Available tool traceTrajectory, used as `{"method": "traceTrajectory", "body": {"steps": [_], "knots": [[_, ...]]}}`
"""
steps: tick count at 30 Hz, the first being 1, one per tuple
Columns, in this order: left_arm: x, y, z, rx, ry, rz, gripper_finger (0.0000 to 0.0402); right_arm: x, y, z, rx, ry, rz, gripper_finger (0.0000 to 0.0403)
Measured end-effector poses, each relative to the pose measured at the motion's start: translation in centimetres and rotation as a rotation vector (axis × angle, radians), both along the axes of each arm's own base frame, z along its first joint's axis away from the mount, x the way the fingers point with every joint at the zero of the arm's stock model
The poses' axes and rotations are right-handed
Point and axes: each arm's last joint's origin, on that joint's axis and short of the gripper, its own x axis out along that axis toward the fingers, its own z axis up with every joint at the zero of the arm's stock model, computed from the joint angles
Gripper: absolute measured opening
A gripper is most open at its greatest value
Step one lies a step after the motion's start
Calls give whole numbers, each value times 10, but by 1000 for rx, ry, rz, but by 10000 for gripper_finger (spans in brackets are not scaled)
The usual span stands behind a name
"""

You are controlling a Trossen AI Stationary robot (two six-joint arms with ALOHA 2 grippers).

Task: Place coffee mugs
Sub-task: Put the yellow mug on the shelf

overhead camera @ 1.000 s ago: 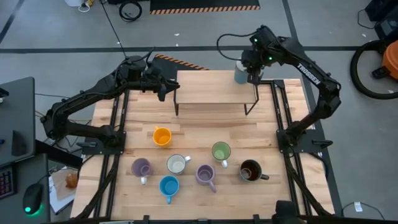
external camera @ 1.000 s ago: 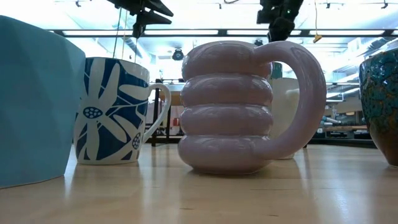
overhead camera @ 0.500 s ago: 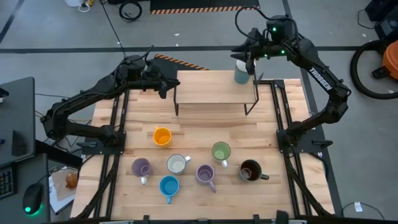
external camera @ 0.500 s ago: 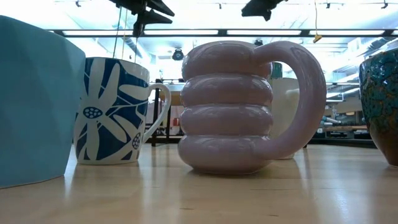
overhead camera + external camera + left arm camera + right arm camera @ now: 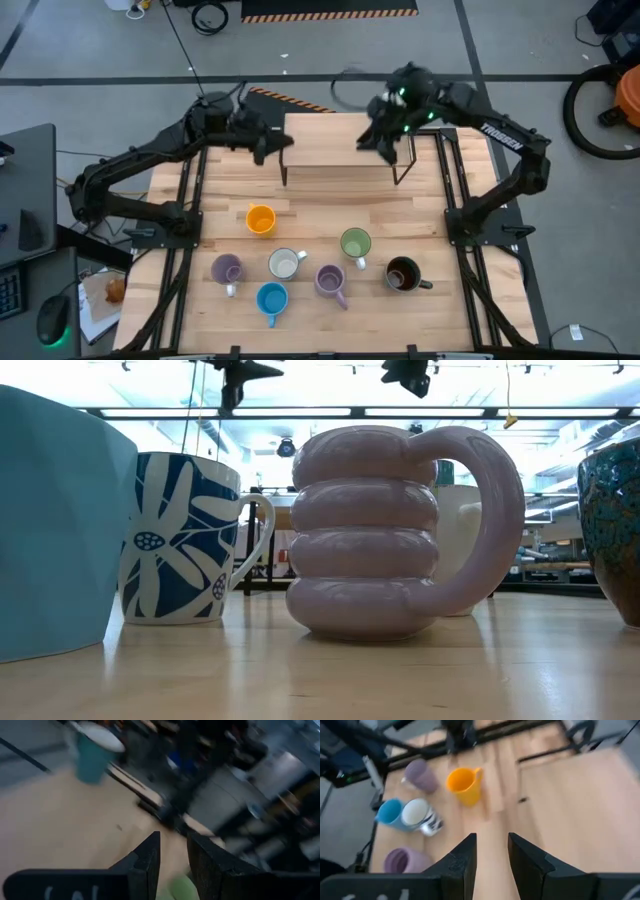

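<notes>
Partly | low view | blue mug [image 5: 50, 520] cut off | dark mug [image 5: 615, 530] cut off

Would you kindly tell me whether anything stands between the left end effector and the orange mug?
Nothing visible does. The left end effector hovers at the left end of the raised shelf, and only bare table lies between it and the orange mug.
</notes>
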Motion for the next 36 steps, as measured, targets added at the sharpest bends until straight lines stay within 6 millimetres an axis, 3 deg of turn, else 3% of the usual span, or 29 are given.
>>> {"method": "traceTrajectory", "body": {"steps": [8,14,18,25,36], "knots": [[4,-41,-22,-187,230,-219,102,16,59,-9,89,142,-55,116],[-3,-77,-41,-255,485,-291,102,1,83,-19,20,347,-134,116],[-9,-92,-49,-225,625,-270,102,0,94,-22,-21,380,-95,116],[0,-100,-63,-287,748,-137,102,-4,106,-25,-40,382,-35,116],[34,-110,-115,-321,1032,-93,124,-16,122,-17,-53,330,41,116]]}}
